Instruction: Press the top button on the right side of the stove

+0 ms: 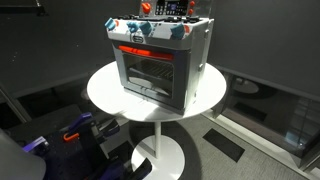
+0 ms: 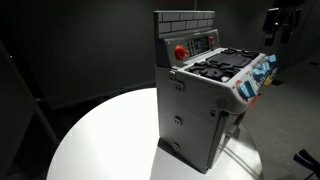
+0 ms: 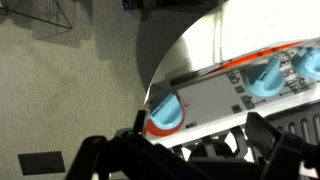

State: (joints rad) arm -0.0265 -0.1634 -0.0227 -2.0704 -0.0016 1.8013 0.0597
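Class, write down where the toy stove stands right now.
In both exterior views the stove stands upright on the round white table; the wrist view looks down on its blue knobs.

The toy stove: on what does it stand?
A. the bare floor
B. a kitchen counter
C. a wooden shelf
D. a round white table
D: in both exterior views the toy stove stands on a round white table, whose top shows all around the stove's base.
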